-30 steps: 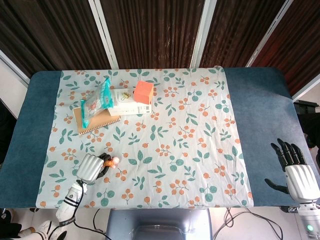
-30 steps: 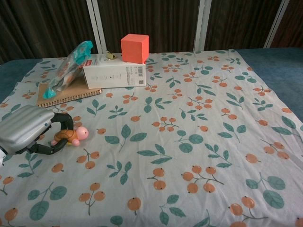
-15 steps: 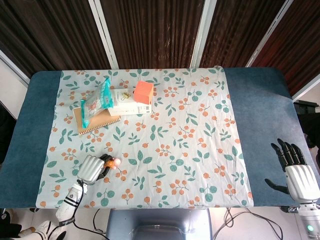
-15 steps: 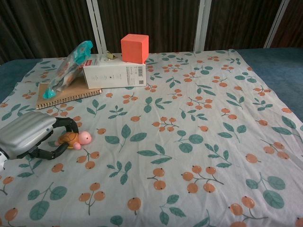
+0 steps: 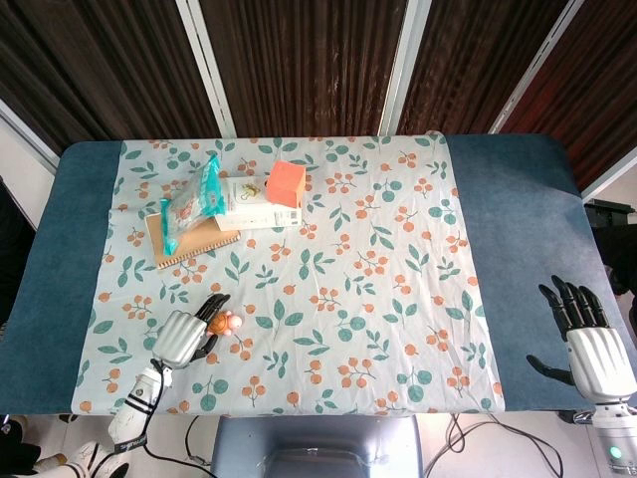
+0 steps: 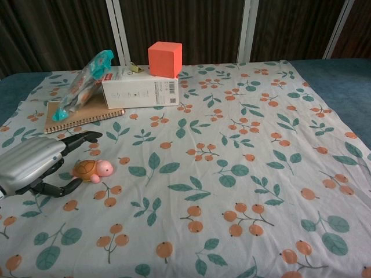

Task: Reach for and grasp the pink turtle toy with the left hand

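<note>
We locate the small pink turtle toy with a brown shell (image 6: 93,169) at the lower left of the chest view, lying on the white tablecloth printed with orange berries and green leaves (image 6: 232,145), head pointing toward frame right. In the head view the same toy (image 5: 228,323) appears in the lower left quadrant of the cloth.

The silver left hand with black fingers (image 6: 36,165) sits at the left edge of the chest view, just beside the toy. Its fingers (image 6: 81,139) are spread wide: the upper ones extend above the shell, a lower one curls beneath it near the cloth. We see no grip on the toy; whether any fingertip touches the shell we cannot tell.

The right hand (image 5: 589,344) rests at the lower right of the head view, on the blue table covering (image 5: 518,219), fingers apart and holding nothing.

At the upper left of the cloth we note a spiral notebook with a tan cover (image 6: 81,113), a teal snack packet (image 6: 81,84) on it, a white carton (image 6: 142,90) and an orange cube (image 6: 164,58) on the carton
</note>
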Robot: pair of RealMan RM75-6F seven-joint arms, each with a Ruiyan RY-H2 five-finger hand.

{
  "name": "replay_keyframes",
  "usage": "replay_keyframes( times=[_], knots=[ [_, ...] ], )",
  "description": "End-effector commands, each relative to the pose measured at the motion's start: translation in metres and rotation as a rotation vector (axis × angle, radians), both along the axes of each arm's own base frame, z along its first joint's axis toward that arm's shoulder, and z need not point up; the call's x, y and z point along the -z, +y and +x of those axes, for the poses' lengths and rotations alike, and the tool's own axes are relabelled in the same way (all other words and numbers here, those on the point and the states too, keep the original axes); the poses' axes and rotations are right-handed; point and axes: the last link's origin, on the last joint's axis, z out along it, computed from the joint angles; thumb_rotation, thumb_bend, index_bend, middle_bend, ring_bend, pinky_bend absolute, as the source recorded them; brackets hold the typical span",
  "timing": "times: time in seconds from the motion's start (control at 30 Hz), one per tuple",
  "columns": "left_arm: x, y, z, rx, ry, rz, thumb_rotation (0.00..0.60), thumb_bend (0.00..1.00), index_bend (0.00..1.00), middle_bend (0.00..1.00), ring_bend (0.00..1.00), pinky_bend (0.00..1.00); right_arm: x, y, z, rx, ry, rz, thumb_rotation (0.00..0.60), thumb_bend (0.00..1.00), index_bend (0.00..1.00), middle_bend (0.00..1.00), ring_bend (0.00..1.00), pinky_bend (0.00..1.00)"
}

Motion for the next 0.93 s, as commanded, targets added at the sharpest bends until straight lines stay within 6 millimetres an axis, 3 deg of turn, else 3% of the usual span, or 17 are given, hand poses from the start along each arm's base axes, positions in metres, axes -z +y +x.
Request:
replay_keyframes(
  times=[0.03,0.13,0.2,0.27,0.37,0.53,0.63,0.93],
  knots=[
    [-0.029,-0.017,-0.004,0.017,0.006,0.026,0.600,0.35,0.01,0.08,0.84,1.00,0.001,-0.001,0.000,0.002,0.001,-0.003,0.600,0.19,0.00,0.00,0.00,0.00],
    [-0.054,-0.034,-0.007,0.008,0.025,0.054,0.600,0.33,0.00,0.06,0.81,1.00,0.002,-0.001,0.000,0.004,0.004,0.000,0.600,0.19,0.00,0.00,0.00,0.00],
    [-0.074,-0.047,-0.011,-0.013,0.043,0.092,0.600,0.33,0.00,0.04,0.71,0.93,0.004,0.000,0.000,0.006,0.007,0.006,0.600,0.19,0.00,0.00,0.00,0.00],
    [-0.096,-0.061,-0.014,-0.041,0.037,0.135,0.600,0.32,0.00,0.02,0.48,0.75,0.006,0.000,0.001,0.004,0.007,0.014,0.600,0.19,0.00,0.00,0.00,0.00],
    [-0.123,-0.078,-0.018,-0.076,0.024,0.188,0.600,0.32,0.00,0.02,0.25,0.52,0.008,0.001,0.001,0.002,0.005,0.026,0.600,0.19,0.00,0.00,0.00,0.00],
    [-0.160,-0.116,-0.035,-0.171,-0.075,0.240,0.600,0.32,0.00,0.01,0.05,0.19,0.010,0.003,0.000,0.025,0.011,0.050,0.600,0.19,0.00,0.00,0.00,0.00],
    [-0.169,-0.129,-0.048,-0.221,-0.061,0.225,0.594,0.32,0.00,0.00,0.00,0.10,0.010,0.004,0.001,0.033,0.011,0.057,0.600,0.19,0.00,0.00,0.00,0.00],
    [-0.167,-0.127,-0.051,-0.250,-0.033,0.148,0.599,0.32,0.00,0.00,0.00,0.10,0.009,0.005,0.003,0.016,0.005,0.043,0.600,0.19,0.00,0.00,0.00,0.00]
  ],
)
